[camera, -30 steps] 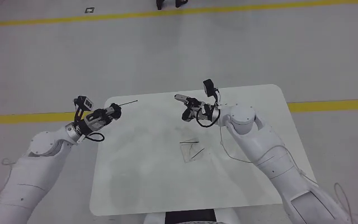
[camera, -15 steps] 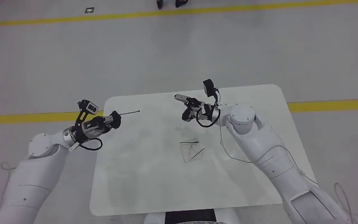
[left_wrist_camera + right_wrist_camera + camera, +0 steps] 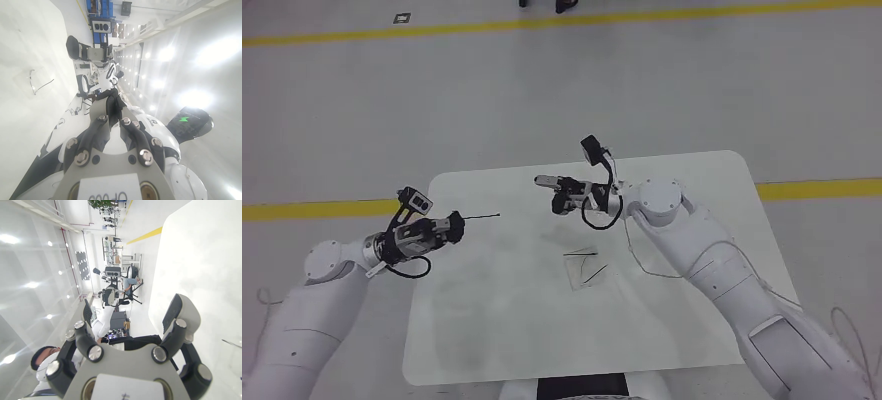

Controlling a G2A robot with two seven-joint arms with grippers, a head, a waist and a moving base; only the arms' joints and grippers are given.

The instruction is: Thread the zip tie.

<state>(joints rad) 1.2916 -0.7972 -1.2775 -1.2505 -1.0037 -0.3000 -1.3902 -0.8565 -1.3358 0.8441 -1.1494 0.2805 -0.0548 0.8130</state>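
White laminate forms the table (image 3: 692,300) seen from above; the left gripper (image 3: 455,226) is held just inside the table's left edge, clamped on one end of a black zip tie (image 3: 482,216), which is carried clear of the surface and pointed toward the table's middle; the right gripper (image 3: 548,194) is held over the far middle of the table, apart from the tie's free tip, its jaws spread wide with nothing between them; a clear bag (image 3: 587,266) with spare ties (image 3: 580,254) is laid flat near the table's centre.

In the left wrist view the left gripper (image 3: 111,100) is shown with its fingers (image 3: 98,108) pressed together; something dark is pinched at their tips, though its outline cannot be told from the dark clutter behind; the clear bag (image 3: 36,75) is seen flat on the table (image 3: 28,28), well apart from the gripper, with spare ties (image 3: 45,83) lying on it.

In the right wrist view the right gripper (image 3: 132,311) is shown wide open, its ribbed black pads (image 3: 171,311) facing each other and gripping nothing; the table (image 3: 198,256) is seen beside it; a corner of the clear bag (image 3: 234,351) is caught at the border.
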